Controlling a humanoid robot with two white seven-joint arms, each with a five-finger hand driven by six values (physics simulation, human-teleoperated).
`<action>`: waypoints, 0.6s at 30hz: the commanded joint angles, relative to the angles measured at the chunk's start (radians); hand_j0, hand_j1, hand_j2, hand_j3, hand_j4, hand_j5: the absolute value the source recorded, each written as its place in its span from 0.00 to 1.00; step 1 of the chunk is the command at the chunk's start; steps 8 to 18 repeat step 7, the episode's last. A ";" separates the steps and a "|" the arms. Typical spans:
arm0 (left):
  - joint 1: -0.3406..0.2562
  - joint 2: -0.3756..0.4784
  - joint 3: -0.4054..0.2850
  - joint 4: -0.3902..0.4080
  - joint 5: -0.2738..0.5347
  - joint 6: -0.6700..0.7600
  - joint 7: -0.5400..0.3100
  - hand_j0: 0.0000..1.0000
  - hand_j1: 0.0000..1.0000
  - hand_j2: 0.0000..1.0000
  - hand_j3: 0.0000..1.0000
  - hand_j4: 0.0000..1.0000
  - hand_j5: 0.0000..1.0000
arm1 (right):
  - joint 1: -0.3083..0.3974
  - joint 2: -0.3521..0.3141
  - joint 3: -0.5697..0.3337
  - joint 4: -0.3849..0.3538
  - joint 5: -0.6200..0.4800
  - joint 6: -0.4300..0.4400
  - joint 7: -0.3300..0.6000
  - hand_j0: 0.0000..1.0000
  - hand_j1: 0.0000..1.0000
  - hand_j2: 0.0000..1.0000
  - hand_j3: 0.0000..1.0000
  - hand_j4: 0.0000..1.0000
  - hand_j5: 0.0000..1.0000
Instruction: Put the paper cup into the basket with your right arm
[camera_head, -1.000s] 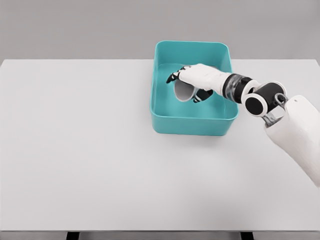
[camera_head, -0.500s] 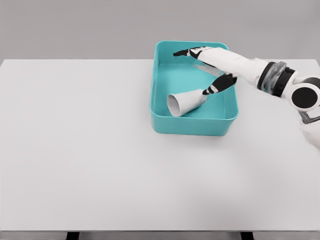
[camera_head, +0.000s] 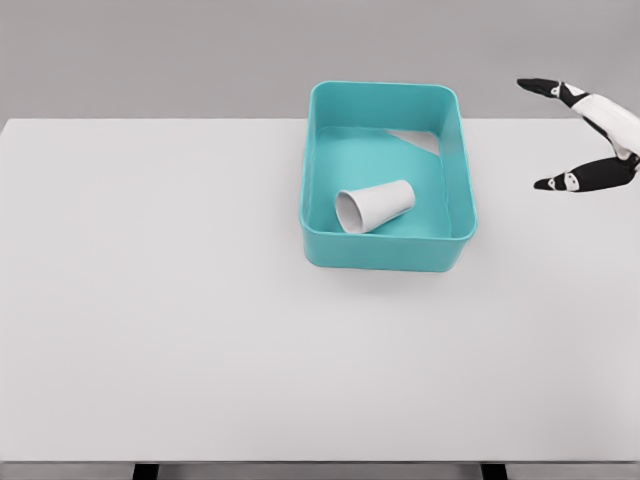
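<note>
Lying sideways in teal basket (camera_head: 455, 150): white paper cup (camera_head: 374, 207).

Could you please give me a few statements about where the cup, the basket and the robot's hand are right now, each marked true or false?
1. The white paper cup lies on its side inside the teal plastic basket. True.
2. The cup's open mouth faces the picture's right. False: it faces the left.
3. The right hand grips the cup. False: it is off to the right of the basket, fingers spread, holding nothing.
4. The basket sits on the white table. True.
5. The left hand reaches into the basket. False: no left hand shows.
</note>
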 joint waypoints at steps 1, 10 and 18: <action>0.000 0.000 0.000 0.000 0.000 0.000 0.000 1.00 1.00 1.00 1.00 1.00 1.00 | 0.002 0.002 -0.007 0.003 -0.006 0.001 0.000 1.00 1.00 1.00 1.00 1.00 1.00; 0.000 0.000 0.000 0.000 0.000 0.000 0.000 1.00 1.00 1.00 1.00 1.00 1.00 | 0.012 0.004 -0.007 0.029 -0.003 -0.004 0.000 1.00 1.00 1.00 1.00 1.00 1.00; 0.000 0.000 0.000 0.000 0.000 0.000 0.000 1.00 1.00 1.00 1.00 1.00 1.00 | 0.012 0.004 -0.007 0.029 -0.003 -0.004 0.000 1.00 1.00 1.00 1.00 1.00 1.00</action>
